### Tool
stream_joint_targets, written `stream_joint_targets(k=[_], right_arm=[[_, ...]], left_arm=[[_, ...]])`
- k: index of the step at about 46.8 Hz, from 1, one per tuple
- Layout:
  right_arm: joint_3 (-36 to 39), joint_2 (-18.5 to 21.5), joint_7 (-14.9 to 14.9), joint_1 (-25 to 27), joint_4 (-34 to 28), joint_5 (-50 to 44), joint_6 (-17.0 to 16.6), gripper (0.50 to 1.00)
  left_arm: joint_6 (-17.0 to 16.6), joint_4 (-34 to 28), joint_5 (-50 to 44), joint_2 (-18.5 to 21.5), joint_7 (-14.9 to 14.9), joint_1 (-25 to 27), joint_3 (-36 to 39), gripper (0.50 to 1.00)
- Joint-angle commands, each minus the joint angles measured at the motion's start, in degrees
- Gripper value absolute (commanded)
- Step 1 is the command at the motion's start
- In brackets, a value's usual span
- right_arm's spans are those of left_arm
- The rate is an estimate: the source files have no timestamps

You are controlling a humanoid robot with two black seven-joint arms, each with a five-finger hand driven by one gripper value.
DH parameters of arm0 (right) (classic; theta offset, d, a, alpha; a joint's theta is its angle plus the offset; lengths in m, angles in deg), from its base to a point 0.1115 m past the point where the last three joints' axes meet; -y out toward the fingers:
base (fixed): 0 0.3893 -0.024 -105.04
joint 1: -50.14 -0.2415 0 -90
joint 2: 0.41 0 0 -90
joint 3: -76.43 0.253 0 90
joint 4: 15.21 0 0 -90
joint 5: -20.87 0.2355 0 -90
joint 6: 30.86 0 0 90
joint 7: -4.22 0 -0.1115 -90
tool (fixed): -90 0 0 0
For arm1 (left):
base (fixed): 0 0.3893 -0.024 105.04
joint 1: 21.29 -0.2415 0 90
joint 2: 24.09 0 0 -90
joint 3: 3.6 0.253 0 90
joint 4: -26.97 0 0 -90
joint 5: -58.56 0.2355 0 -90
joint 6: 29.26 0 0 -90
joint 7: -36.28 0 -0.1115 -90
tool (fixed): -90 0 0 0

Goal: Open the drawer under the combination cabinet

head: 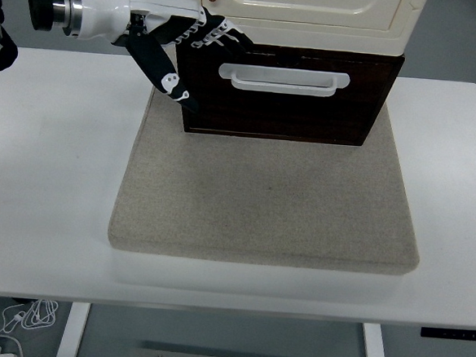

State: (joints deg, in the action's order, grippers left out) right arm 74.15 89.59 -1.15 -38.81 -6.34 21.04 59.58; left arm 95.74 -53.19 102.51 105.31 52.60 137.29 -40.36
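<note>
One hand only in view: the left hand, reaching in from the left edge, fingers spread and extended, thumb angled down and apart, holding nothing. No sign of the right arm.

Centre of interest, the dark drawer, closed, sitting under the cream cabinet at the far end of the grey mat, flush beneath that upper unit. Across the drawer's front, a white handle, long axis running left to right, parallel to the table's near edge.

Relative to that handle: hand just to the left, fingertips near the drawer's upper left corner and close to the handle's left end, pointing rightward along the same line as the bar. Thumb tip lower, over the drawer's left edge, above where it meets the mat. Contact with the drawer face possible but hard to judge from this high angle; probably hovering just in front.

Next move, as a judgement: a short travel rightward to bring the fingers over the bar, then a curl under or behind it, then a pull toward the near edge. Pull direction square to the handle's long axis, so a hook near the middle likelier to keep the drawer from skewing than a grip at the left end.
</note>
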Motion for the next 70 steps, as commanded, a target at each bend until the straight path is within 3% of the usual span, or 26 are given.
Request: stream_joint_targets(k=[1,9,16,29,70], right_arm=[[0.00,0.00,0.01,0.01,0.01,0.00,0.00,0.928],[0.00,0.00,0.01,0.01,0.01,0.00,0.00,0.928],[0.00,0.00,0.01,0.01,0.01,0.00,0.00,0.928],[0.00,0.00,0.01,0.01,0.01,0.00,0.00,0.928],[0.00,0.00,0.01,0.01,0.01,0.00,0.00,0.928]], left_arm=[[0.00,0.97,0.00,-2.04,1.00,1.90,2.12,1.000],[0.00,1.50,0.00,-3.54,3.90,4.11,4.41,1.000],[0.00,2.02,0.26,-8.28,6.62,4.46,4.33,1.000],[0.00,5.27,0.97,-13.73,8.56,6.30,4.41,1.000],[0.00,10.73,3.69,-14.09,8.56,8.33,4.50,1.000]])
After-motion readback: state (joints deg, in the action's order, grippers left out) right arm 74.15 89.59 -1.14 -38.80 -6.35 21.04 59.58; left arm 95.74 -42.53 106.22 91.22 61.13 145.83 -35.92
